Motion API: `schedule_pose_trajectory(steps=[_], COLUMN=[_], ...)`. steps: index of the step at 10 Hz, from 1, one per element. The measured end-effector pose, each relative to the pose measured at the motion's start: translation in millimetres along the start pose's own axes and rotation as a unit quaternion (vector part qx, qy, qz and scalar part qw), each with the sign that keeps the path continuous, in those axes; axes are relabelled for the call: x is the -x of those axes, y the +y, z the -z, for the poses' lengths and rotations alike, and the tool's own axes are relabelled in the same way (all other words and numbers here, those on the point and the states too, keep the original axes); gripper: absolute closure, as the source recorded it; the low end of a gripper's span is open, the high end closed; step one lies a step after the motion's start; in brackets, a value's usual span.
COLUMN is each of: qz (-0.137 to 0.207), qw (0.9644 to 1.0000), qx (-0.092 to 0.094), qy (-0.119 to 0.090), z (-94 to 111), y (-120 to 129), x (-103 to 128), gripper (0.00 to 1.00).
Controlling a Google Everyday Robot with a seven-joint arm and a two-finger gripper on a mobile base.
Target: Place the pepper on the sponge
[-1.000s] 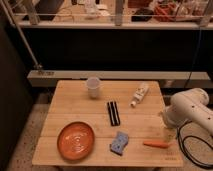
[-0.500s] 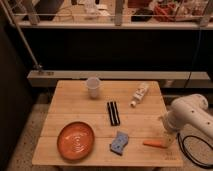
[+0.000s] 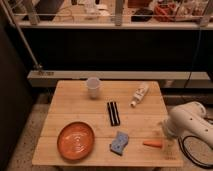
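Note:
The pepper (image 3: 152, 144), a slim orange-red tapered piece, lies flat on the wooden table (image 3: 75, 107) near its front right corner. The light-blue sponge (image 3: 119, 143) rests a short way to the pepper's left, near the front edge. The two are apart. My white arm (image 3: 187, 122) reaches in from the right, and its gripper (image 3: 166, 131) end sits at the table's right edge, just above and right of the pepper. Nothing shows in the gripper's hold.
A round orange plate (image 3: 75, 140) sits at the front left. A black bar-like object (image 3: 114, 113) lies mid-table, a white cup (image 3: 93, 86) stands at the back, and a white bottle (image 3: 139, 93) lies at the back right. A dark shelf wall rises behind.
My arm has shifted slightly down, toward the front right corner. The pepper, sponge and other objects have stayed where they were.

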Motion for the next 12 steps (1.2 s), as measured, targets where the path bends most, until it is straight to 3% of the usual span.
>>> schedule_pose_trajectory(steps=[10,12], qz=[-0.010,-0.014], qw=[0.9999,0.9998], qx=[-0.010,-0.010], qy=[0.003,0.002], z=[-27.9,-30.9], y=[19.1,20.9], x=[-3.8,-7.7], gripper=[0.24,0.33])
